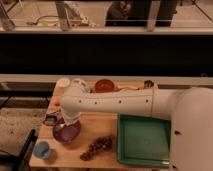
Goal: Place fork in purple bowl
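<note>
The purple bowl [66,132] sits on the wooden table [100,150] at the front left. My white arm reaches from the right across the table, and its wrist bends down over the bowl. The gripper [63,121] hangs at the bowl's far rim, just above its inside. The fork does not show clearly; it is hidden by the wrist and gripper.
A green tray [145,139] lies at the right. A bunch of dark grapes [97,146] lies in front of the bowl. A blue cup [42,149] stands at the front left corner. An orange bowl [104,86] and a white cup [63,83] stand at the back.
</note>
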Available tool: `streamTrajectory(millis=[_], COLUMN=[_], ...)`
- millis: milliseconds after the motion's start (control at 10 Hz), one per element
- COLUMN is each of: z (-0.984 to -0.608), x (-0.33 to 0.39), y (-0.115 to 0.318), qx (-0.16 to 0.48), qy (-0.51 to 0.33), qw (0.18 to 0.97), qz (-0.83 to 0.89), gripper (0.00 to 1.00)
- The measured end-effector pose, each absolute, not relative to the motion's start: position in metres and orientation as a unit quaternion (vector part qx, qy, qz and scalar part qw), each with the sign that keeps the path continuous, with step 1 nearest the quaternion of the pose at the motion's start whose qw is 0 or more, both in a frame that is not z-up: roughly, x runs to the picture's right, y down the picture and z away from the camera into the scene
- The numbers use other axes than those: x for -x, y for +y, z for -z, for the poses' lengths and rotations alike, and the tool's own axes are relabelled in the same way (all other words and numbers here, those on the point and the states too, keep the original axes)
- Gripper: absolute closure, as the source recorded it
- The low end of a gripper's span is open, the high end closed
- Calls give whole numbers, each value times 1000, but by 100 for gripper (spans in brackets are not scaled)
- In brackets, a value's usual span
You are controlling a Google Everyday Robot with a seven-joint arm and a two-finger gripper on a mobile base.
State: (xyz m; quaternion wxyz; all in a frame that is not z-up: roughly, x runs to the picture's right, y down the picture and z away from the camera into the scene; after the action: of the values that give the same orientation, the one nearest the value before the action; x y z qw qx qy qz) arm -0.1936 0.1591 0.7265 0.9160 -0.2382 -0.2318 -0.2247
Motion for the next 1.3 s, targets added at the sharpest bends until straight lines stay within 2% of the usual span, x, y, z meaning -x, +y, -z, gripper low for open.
streamTrajectory(millis=[200,400,700,800,1300], z=[-724,-727,-731,-732,-735], x=[201,198,193,192,190], y=[160,160,160,160,157], qx=[237,235,235,236,234], qy=[-234,-234,-231,-229,-227], qw=[917,917,919,920,923], qz=[221,220,216,215,203], gripper=[72,51,23,20,20])
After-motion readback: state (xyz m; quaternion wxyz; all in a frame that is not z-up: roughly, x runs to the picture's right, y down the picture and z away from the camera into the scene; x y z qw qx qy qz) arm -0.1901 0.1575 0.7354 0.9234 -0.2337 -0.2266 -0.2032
